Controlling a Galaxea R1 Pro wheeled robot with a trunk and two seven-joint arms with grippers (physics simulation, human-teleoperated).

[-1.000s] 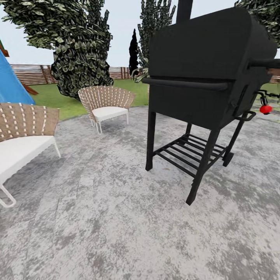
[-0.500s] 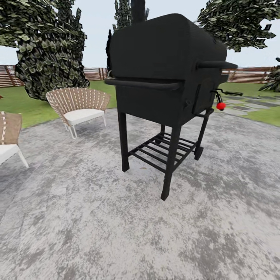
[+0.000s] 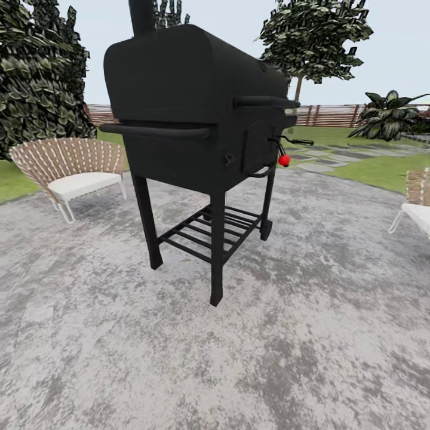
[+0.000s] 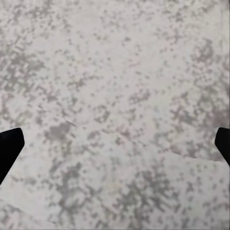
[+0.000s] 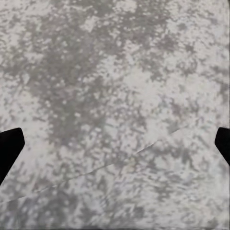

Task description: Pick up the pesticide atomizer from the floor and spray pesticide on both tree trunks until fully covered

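Home garden patio: grey mottled paving (image 3: 310, 358) w/ black smoker grill (image 3: 191, 119), wicker chairs (image 3: 68, 167), green lawn (image 3: 382, 170), stepping stones (image 3: 325, 161), slat wooden fence (image 3: 334, 115), trees (image 3: 313, 36).

Grill (image 3: 191, 113): matt black metal, smooth body, slatted metal shelf beneath. Paving (image 3: 298, 334) around grill: rough mottled grey stone. Chair (image 3: 68, 167) beside grill: woven tan wicker, white cushion, white frame.
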